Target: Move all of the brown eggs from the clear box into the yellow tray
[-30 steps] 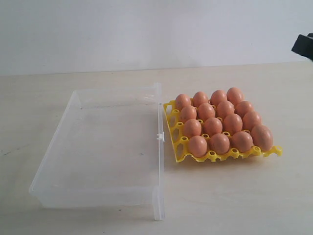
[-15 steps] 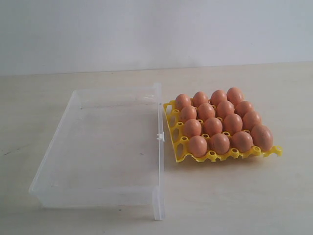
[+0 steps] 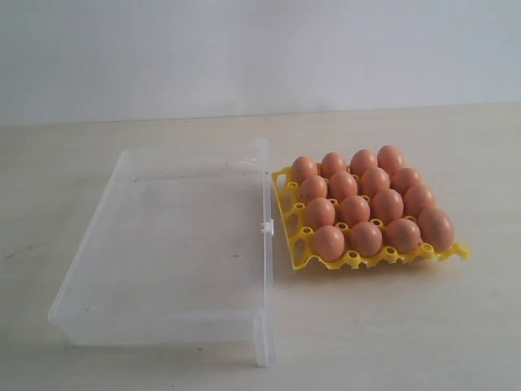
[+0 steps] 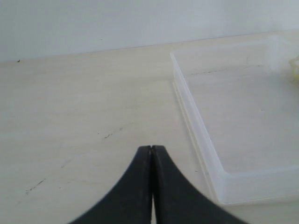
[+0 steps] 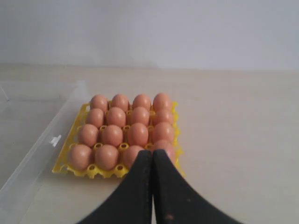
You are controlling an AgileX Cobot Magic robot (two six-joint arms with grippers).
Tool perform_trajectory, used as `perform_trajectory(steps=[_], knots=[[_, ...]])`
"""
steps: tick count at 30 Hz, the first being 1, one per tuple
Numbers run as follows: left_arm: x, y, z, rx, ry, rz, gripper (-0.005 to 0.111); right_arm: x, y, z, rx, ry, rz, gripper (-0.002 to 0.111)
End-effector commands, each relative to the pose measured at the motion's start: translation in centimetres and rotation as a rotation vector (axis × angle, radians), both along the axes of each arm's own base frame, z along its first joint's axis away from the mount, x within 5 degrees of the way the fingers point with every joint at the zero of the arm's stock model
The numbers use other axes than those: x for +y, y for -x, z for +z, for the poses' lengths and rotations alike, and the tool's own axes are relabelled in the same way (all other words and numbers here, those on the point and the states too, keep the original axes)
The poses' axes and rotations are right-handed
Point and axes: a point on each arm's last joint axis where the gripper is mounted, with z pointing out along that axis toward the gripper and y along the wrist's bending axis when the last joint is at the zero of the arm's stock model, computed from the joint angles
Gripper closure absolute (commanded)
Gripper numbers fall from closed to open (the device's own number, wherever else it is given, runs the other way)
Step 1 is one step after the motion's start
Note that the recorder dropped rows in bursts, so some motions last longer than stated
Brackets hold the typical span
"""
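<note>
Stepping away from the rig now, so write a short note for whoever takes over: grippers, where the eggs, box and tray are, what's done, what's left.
Left gripper: shut, empty, above bare table beside the clear box.
Right gripper: shut, empty, on the near side of the yellow tray.
Brown eggs: sixteen, filling the tray four by four.
Clear box: no eggs visible in it; the tray sits next to its clasp side.
Done: every visible egg is in the tray.
Left: nothing apparent.
</note>
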Motion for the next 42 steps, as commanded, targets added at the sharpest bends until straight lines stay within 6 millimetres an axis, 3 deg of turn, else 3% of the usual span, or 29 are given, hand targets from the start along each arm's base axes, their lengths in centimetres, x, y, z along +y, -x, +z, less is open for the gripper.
perform_trajectory(steps=[1,5,9,16,22,29,36,42], knots=[[0.0,0.0,0.2,-0.019,0.004,0.003,0.107,0.0,-0.7,-2.7,0.014,-0.050,-0.040,0.108],[0.0,0.0,0.2,-0.019,0.002,0.003,0.107,0.3,-1.5,-4.1,-0.113,-0.053,-0.020,0.108],[0.0,0.0,0.2,-0.019,0.002,0.003,0.107,0.2,-1.6,-5.1,-0.092,-0.009,-0.018,0.108],[0.0,0.0,0.2,-0.019,0.004,0.003,0.107,-0.1,-1.6,-5.3,-0.101,0.103,-0.011,0.108],[0.0,0.0,0.2,-0.019,0.004,0.003,0.107,-0.4,-1.3,-6.1,-0.004,0.138,-0.032,0.108],[0.0,0.0,0.2,-0.019,0.004,0.003,0.107,-0.9,0.0,-5.8,-0.153,0.166,-0.044,0.108],[0.0,0.0,0.2,-0.019,0.004,0.003,0.107,-0.4,0.5,-9.7,-0.304,0.066,-0.003,0.108],[0.0,0.0,0.2,-0.019,0.004,0.003,0.107,-0.6,0.6,-10.2,-0.264,0.079,-0.020,0.108]])
